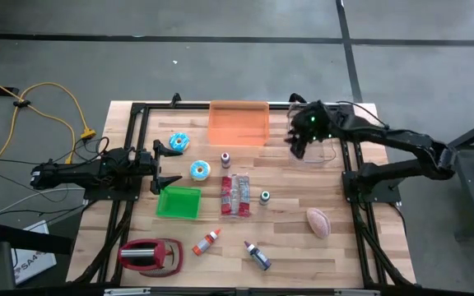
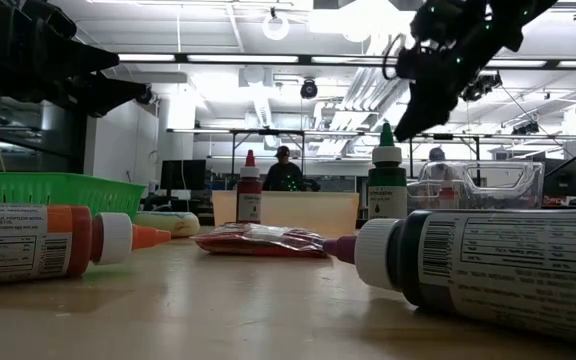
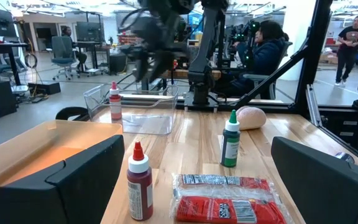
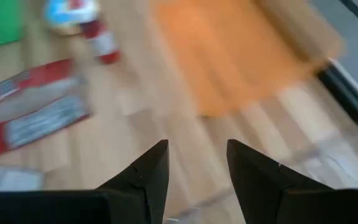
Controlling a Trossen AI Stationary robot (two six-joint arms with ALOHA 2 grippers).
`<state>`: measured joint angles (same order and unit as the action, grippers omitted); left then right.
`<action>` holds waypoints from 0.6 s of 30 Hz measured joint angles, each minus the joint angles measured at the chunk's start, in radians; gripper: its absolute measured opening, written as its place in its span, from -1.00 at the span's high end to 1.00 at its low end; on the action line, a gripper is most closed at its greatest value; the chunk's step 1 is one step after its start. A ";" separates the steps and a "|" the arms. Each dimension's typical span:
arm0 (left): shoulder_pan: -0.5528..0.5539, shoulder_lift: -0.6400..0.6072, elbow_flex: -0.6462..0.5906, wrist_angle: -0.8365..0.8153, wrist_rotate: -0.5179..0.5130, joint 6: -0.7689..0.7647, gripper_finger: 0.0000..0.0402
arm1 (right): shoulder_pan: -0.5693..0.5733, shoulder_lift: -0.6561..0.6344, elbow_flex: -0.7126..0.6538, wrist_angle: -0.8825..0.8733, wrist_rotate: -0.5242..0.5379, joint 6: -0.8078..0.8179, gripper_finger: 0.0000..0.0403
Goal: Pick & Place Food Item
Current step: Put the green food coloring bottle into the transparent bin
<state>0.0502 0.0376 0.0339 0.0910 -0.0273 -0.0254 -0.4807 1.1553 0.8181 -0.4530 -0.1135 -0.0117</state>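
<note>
Bread roll (image 1: pixel 318 222) apart from seemingly empty right gripper (image 1: pixel 297 141)

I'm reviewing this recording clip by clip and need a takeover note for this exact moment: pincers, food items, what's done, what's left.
Left pincer: open, empty, parked at the table's left side by the green basket.
Right pincer: partly open, nothing held, raised over the clear container beside the orange bin.
Food: red snack packet mid-table, two donuts on the left, bread roll on the right.
Done: no food visibly placed in either bin.
Left: pick an item, then place it.
</note>
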 joint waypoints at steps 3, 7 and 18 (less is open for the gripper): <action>0.000 0.000 0.000 0.000 0.000 0.000 -0.98 | 0.097 0.000 0.000 0.013 0.002 -0.031 0.26; 0.000 0.000 0.000 0.000 0.000 0.000 -0.98 | 0.222 0.000 0.000 0.030 0.002 -0.097 0.26; 0.000 0.000 0.000 0.000 0.000 0.000 -0.98 | 0.476 0.000 0.000 0.080 0.025 -0.082 0.26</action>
<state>0.0502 0.0376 0.0339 0.0910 -0.0273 -0.0254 -0.0052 1.1553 0.8181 -0.3733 -0.0889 -0.0941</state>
